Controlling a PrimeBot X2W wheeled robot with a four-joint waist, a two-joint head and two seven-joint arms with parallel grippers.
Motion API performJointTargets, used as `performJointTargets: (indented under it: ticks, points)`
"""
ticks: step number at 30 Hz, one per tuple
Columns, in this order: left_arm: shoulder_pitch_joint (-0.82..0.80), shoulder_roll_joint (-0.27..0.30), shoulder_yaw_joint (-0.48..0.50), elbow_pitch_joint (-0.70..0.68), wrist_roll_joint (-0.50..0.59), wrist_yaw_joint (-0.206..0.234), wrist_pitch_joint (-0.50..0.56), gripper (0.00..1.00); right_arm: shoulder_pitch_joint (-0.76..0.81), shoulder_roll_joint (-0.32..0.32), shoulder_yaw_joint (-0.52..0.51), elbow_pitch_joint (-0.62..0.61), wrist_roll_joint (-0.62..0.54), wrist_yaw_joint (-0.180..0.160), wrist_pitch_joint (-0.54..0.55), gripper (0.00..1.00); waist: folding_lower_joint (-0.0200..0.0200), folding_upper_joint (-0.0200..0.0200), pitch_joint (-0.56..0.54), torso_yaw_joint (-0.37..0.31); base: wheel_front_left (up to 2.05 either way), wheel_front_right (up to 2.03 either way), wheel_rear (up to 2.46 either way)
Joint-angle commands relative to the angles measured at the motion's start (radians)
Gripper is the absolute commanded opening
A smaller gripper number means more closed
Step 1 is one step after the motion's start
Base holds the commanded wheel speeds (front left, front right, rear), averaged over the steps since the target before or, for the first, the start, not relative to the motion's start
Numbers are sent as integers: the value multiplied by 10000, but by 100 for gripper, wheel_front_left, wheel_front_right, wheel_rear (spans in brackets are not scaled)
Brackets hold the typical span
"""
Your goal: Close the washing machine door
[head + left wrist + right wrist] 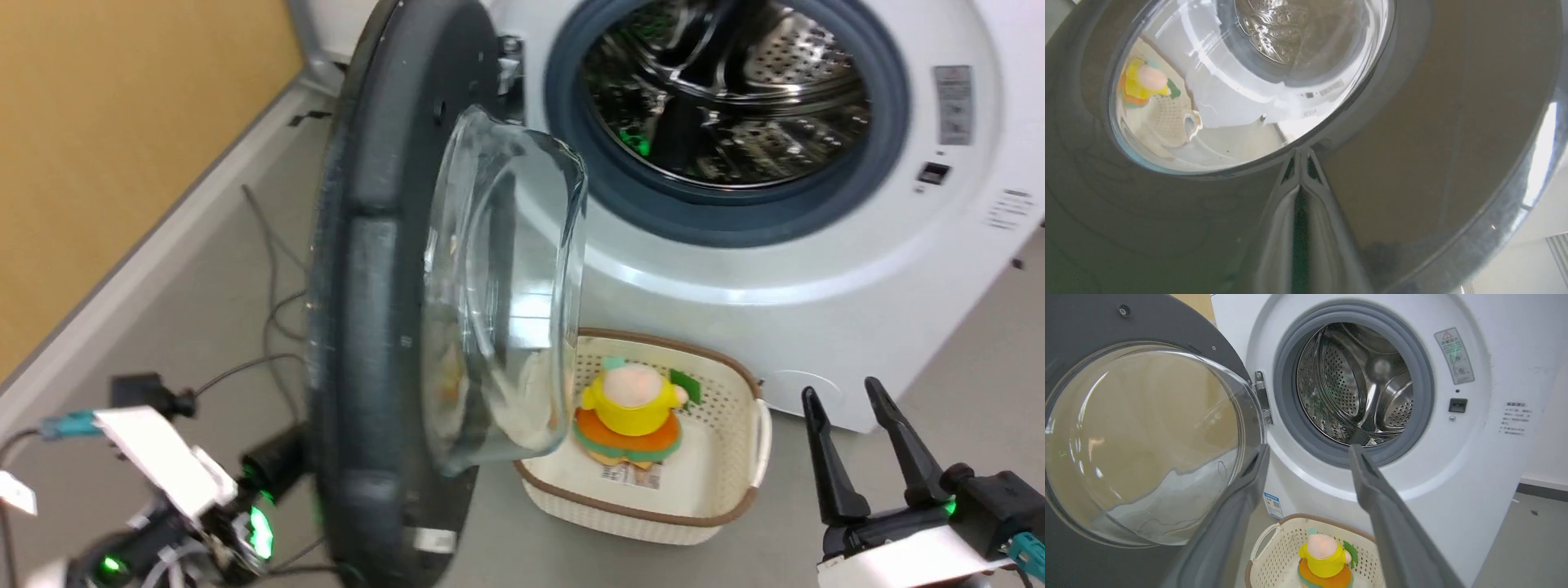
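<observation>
The washing machine door [367, 286] stands wide open and edge-on, its clear glass bowl [506, 286] bulging toward the washing machine [816, 269]. The steel drum [1355, 384] gapes behind its grey gasket. My left gripper [1300, 183] is shut, its tips touching the door's glossy outer face [1412, 143] just below the glass. In the head view my left arm [163, 465] is in plain sight left of the door. My right gripper [845, 400] stands open at the lower right, apart from the door, holding nothing. Its fingers [1372, 490] point at the drum, with the door's matte inner face [1147, 318] on their left.
A cream basket [727, 457] with a yellow plush toy [633, 404] stands on the floor under the drum opening, beside the door's lower edge. Cables [269, 286] trail over the grey floor left of the door. A yellow wall [122, 122] runs along the left.
</observation>
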Motion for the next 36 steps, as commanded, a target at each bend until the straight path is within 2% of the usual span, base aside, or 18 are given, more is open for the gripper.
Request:
performJointTargets:
  ticks: [1,4,7,12,18,29,31,36]
  points:
    - [315,-91,-337,-249,-179,76,-53,0,98,8,-32,28,-71,8,-46,100,1,0,7,-303,0,0,0]
    - [837,-105,-1245,-750,-707,209,-534,0,68,-29,-31,18,-79,8,-46,100,1,0,112,-701,0,0,0]
    - [1102,-108,-2154,-966,-947,281,-1474,0,25,-78,-38,16,-63,8,-46,100,1,0,249,-1149,0,0,0]
    - [1018,-110,-3530,-637,-1156,18,-2962,0,-69,-101,-4,14,-68,8,-46,100,1,0,512,-2069,0,0,0]
    - [454,-111,-4664,106,-1782,-336,-4821,0,-290,-49,-6,-115,-46,8,-46,100,1,0,895,-3424,0,0,0]
    - [-1324,-111,-5552,1873,-2052,-742,-7971,0,-409,220,-33,-198,59,8,-46,100,1,0,1486,-5778,0,0,0]
    - [-1562,-112,-5592,2085,-1990,-777,-8258,0,-420,245,-24,-189,72,8,-46,100,1,0,1534,-5945,0,0,0]
    - [-2831,-112,-5689,3298,-1881,-1056,-10023,0,-504,411,79,-134,138,8,-46,100,1,0,1710,-6731,0,0,0]
